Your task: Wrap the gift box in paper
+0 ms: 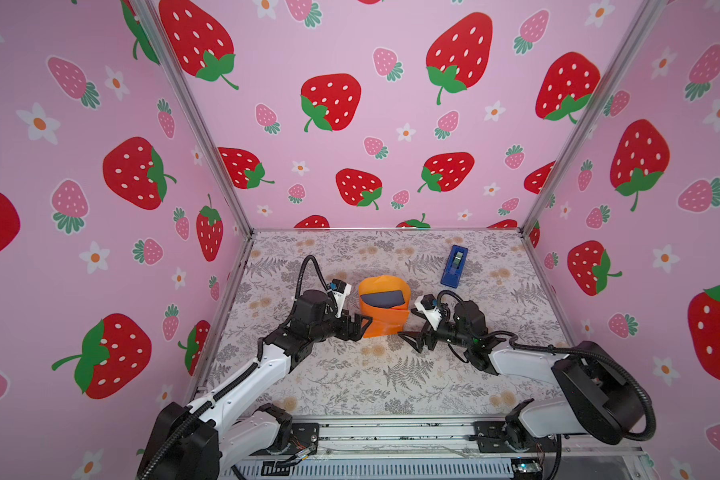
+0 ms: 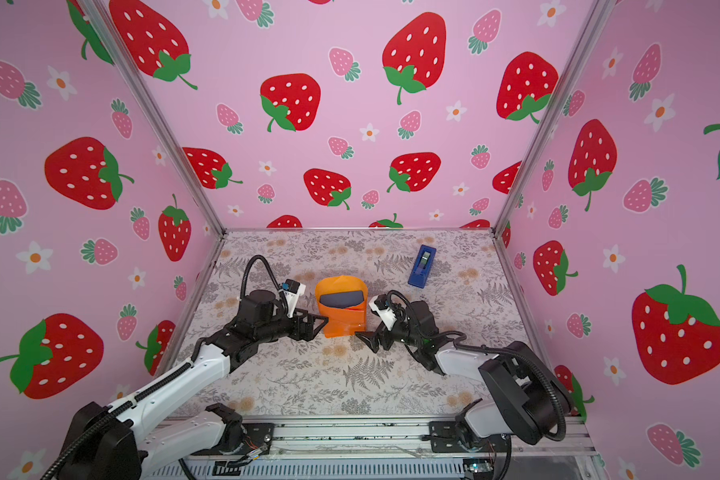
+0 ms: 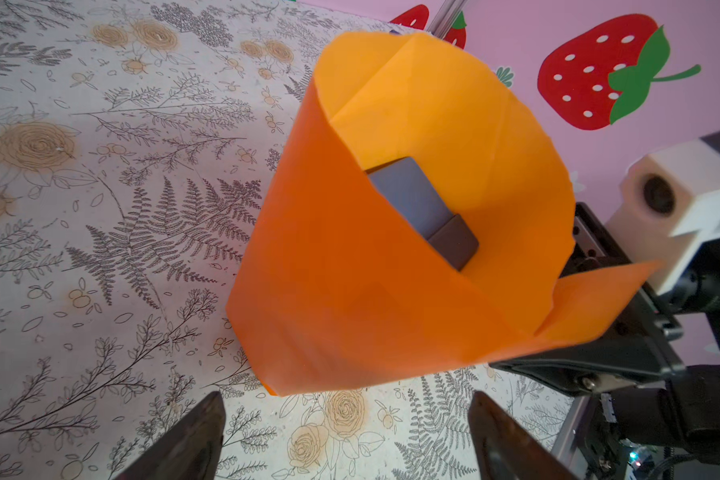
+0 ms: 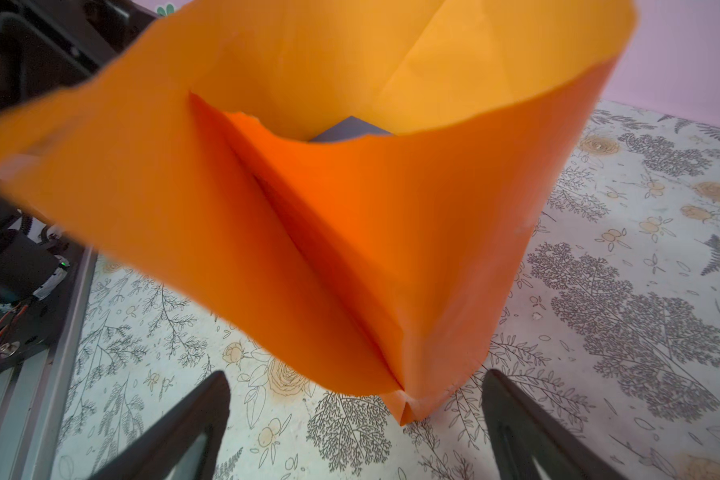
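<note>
Lower centre, nearest: left gripper (image 1: 361,327) and right gripper (image 1: 410,338), jaws spread wide, both empty, flanking paper (image 1: 385,322). Paper stands as loose cuff round box (image 1: 383,298) mid-frame, lid bare. Step, likely: walls up, not folded. Next calls for pinching upright edge, folding over lid. Upper right, farthest: dispenser (image 1: 454,266). Count: two grippers, one paper, one box, one dispenser.

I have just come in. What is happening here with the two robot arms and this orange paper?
The robot is wrapping a gift box in orange paper. The paper stands curled around the box as a loose tube, open on top, so the lid shows. The left gripper and right gripper sit low at its near side, both open, holding nothing. A blue tape dispenser lies untouched farther back on the table.
</note>
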Robot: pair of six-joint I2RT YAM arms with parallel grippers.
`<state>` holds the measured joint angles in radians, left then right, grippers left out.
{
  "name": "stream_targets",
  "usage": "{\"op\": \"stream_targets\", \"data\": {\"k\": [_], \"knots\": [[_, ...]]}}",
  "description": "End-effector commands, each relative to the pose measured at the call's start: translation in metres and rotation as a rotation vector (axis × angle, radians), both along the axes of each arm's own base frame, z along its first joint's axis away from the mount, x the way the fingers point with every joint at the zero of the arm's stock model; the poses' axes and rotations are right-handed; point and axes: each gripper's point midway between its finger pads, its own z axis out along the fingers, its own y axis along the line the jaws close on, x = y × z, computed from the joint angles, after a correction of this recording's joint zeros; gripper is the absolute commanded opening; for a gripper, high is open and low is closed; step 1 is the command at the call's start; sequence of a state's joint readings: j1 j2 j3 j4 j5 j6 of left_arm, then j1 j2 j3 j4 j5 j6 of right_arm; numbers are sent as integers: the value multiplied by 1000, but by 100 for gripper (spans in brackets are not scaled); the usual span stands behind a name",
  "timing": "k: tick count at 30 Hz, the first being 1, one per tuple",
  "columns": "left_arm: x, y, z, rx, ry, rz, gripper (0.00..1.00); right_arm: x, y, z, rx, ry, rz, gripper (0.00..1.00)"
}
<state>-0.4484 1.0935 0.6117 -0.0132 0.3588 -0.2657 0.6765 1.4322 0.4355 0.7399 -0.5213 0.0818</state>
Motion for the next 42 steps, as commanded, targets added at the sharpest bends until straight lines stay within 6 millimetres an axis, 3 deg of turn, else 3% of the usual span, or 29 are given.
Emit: {"op": "stream_targets", "data": {"k": [1,7,16,27,36,42], "knots": [[5,-4,3,6,-56,-16,92,16,10,23,30,-105,-11,94],[5,-7,-5,17,-48,-33,92,32,13,19,-17,-123,-50,84],[7,-7,-7,28,-47,-36,91,32,18,36,0,-118,-27,72],[17,-14,2,-3,-58,-33,91,38,21,54,32,-97,-51,73],[29,-21,14,-40,-73,-21,90,41,21,46,24,-48,-69,72],[35,-20,11,-25,-57,-3,86,41,23,44,27,-31,-67,71]]}}
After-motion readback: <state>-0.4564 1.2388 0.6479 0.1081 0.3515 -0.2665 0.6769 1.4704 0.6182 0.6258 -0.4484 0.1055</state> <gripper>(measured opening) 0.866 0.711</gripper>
